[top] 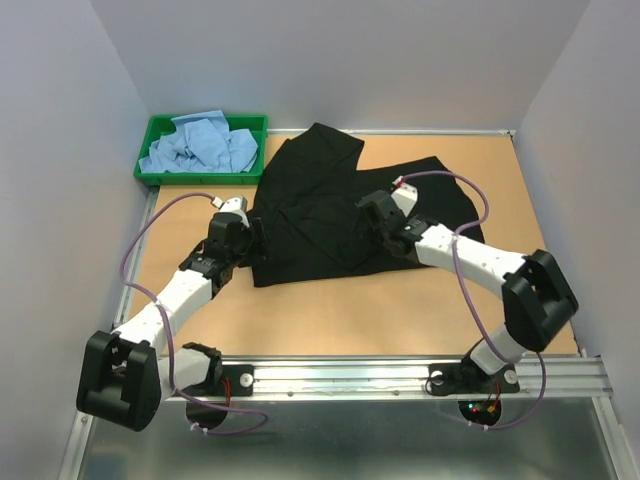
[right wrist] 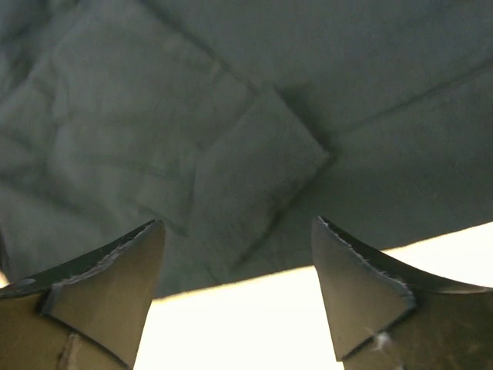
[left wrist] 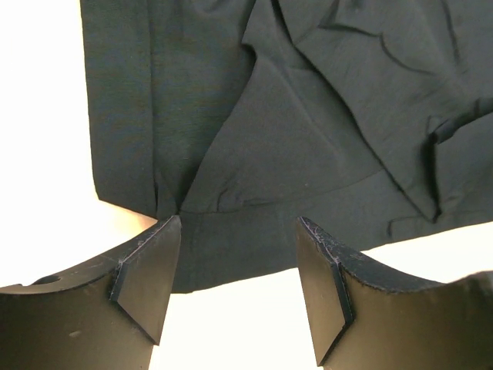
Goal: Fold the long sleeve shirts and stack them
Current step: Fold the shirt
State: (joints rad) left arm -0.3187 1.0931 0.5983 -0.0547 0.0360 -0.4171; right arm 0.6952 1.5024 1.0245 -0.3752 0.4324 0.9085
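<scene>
- The black shirt (top: 320, 210) lies spread out in the middle of the table (top: 350, 310). It is rumpled, with parts folded over itself, and one piece reaches toward the far edge.
- Seen from my left wrist, the shirt's (left wrist: 308, 116) near edge and one corner lie flat, with creases running up from that corner.
- Seen from my right wrist, the shirt (right wrist: 323, 92) fills most of the view. A squared flap lies on it just ahead of my fingers. I cannot tell whether it is a pocket or a cuff.
- The light blue shirts (top: 200, 145) sit in a crumpled heap in the green tray (top: 150, 172), at the far left corner of the table. The tray's right end is just beside the black shirt.
- My left gripper (top: 250, 233) is at the black shirt's left edge. In its own camera, my left gripper (left wrist: 237, 231) has its fingers (left wrist: 146, 281) spread wide. The shirt's edge shows in the gap between them and nothing is pinched.
- My right gripper (top: 368, 212) is over the right part of the black shirt. Up close, my right gripper (right wrist: 239, 223) also has its fingers (right wrist: 115, 293) spread apart. It holds nothing, and the shirt's near edge crosses between them.
- Both arms reach in from a metal rail (top: 400, 378) at the near edge of the table.
- Plain grey walls (top: 60, 120) close in the table on the left, right and far sides.
</scene>
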